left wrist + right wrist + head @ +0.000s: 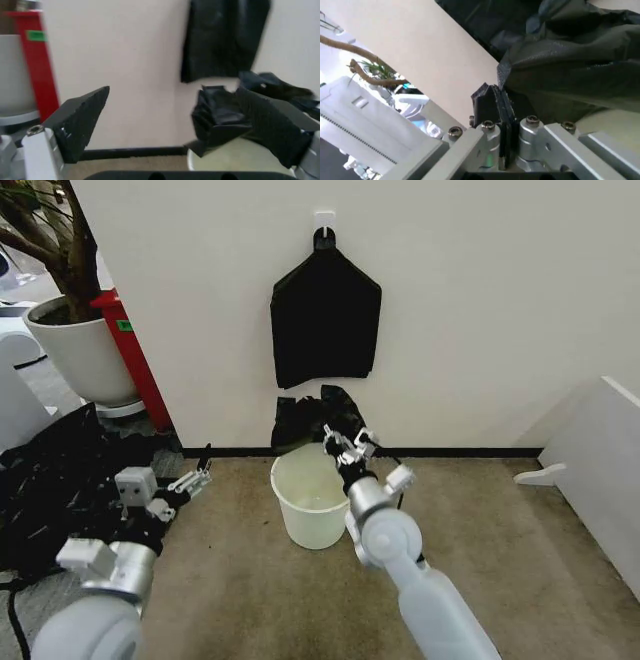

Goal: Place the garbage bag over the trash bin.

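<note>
The trash bin (pixel 312 507) stands on the carpet by the wall, cream-white and round. Just above its far rim hangs the crumpled black garbage bag (pixel 312 416), held up against the wall. My right gripper (pixel 348 445) is shut on the bag's right-hand edge above the bin; the right wrist view shows the closed fingers (pixel 496 107) pinching the black film (pixel 570 71). My left gripper (pixel 192 479) is open, raised and left of the bin, empty. In the left wrist view its fingers (pixel 80 120) stand wide apart, facing the bag (pixel 220 112) and the bin's rim (pixel 235 159).
A flat black bundle (pixel 325 320) hangs from a wall hook above the bag. A big black plastic heap (pixel 60 465) lies on the floor at left. Behind it stand a white plant pot (pixel 80 355) and a red post (pixel 135 365). A white panel (pixel 600 470) stands at right.
</note>
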You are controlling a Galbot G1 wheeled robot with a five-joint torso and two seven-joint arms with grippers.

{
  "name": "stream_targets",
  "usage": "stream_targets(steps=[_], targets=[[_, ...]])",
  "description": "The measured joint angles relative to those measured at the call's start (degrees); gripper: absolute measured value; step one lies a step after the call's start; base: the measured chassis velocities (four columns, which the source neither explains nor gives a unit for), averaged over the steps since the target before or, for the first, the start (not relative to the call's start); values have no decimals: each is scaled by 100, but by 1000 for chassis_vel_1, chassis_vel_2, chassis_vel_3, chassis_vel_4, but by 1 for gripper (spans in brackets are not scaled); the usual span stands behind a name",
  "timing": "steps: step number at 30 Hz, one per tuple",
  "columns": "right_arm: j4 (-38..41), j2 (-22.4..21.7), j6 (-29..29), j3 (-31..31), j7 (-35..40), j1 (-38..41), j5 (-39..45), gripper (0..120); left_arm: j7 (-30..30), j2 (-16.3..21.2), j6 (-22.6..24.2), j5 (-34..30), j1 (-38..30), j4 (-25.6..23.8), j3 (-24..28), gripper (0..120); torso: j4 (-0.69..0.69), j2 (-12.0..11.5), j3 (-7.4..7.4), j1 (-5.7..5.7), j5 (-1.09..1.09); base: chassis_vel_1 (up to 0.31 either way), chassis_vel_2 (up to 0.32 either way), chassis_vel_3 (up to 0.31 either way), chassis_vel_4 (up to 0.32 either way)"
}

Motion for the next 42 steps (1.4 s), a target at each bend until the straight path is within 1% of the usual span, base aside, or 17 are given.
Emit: stream_targets(steps=[3, 6, 11, 15, 17, 19, 20, 23, 26, 27, 29, 30, 33, 36, 37, 39, 42], targets=[[37, 25, 33, 37, -53, -192, -104, 0, -82, 535, 113, -417, -156, 12, 55, 100, 1, 0, 0, 0, 0, 0, 0, 0, 0], [39, 43, 57, 27, -107, -278, -177, 0, -179, 758, 183, -701, -253, 17, 55, 100, -1, 0, 0, 0, 0, 0, 0, 0, 0], [-50, 59, 142, -15, -274, -464, -368, 0, -255, 1019, 323, -1097, -619, 214, 186, 100, 4, 0, 0, 0, 0, 0, 0, 0, 0], [-52, 34, 194, 106, -507, -779, -551, 0, -531, 1274, 495, -1528, -1391, 513, 818, 100, -1, 0, 0, 0, -1, 0, 0, 0, 0], [-11, 39, 219, 194, -589, -966, -605, 0, -696, 1383, 655, -1777, -2048, 794, 1365, 100, 0, 0, 0, 0, 0, 0, 0, 0, 0], [39, 61, 231, 230, -602, -1056, -616, 0, -764, 1393, 719, -1820, -2641, 1084, 1835, 100, 1, 0, 0, 0, 0, 0, 0, 0, 0], [39, 61, 231, 230, -602, -1056, -616, 0, -764, 1393, 719, -1820, -2641, 1084, 1835, 100, 1, 0, 0, 0, 0, 0, 0, 0, 0], [76, 80, 257, 234, -622, -1126, -690, 0, -894, 1302, 867, -1824, -3274, 1441, 2419, 100, 0, 0, 0, 0, 1, 0, 0, 0, 0], [81, 95, 292, 214, -652, -1174, -846, 0, -1012, 1222, 1152, -1776, -4024, 1789, 3451, 100, 0, 0, 1, 0, -1, 0, 0, 0, 0], [74, 96, 309, 211, -655, -1173, -881, 0, -1044, 1220, 1231, -1774, -4173, 1827, 3642, 100, 0, 0, 1, 0, 0, 0, 0, 0, 0], [71, 96, 312, 211, -655, -1173, -889, 0, -1054, 1219, 1257, -1774, -4214, 1836, 3693, 100, 0, 0, 0, 0, 0, 0, 0, 0, 0], [52, 97, 329, 202, -656, -1171, -935, 0, -1219, 1186, 1528, -1845, -4595, 1910, 4144, 100, 0, -1, 0, 0, 2, 0, 0, 0, 0], [48, 106, 333, 204, -656, -1173, -943, 0, -1494, 1059, 1824, -1969, -4920, 1971, 4473, 100, 1, -1, 0, 0, 2, 0, 0, 0, 0], [39, 113, 336, 203, -656, -1179, -950, 0, -1681, 961, 2021, -2045, -5041, 2007, 4583, 100, 1, -1, 0, 0, -1, 0, 0, 0, 0], [28, 140, 342, 195, -654, -1189, -970, 0, -1955, 817, 2475, -2218, -5273, 2085, 4785, 100, 1, -1, 0, 0, 1, 0, 0, 0, 0], [14, 153, 342, 204, -651, -1190, -969, 0, -2195, 697, 2694, -2377, -5430, 2171, 4910, 100, 1, -1, 0, 0, 1, 0, 0, 0, 0], [-5, 157, 343, 226, -649, -1191, -966, 0, -2484, 572, 2820, -2584, -5548, 2268, 5006, 97, 1, -1, 0, 0, 1, 0, 0, 0, 0]])
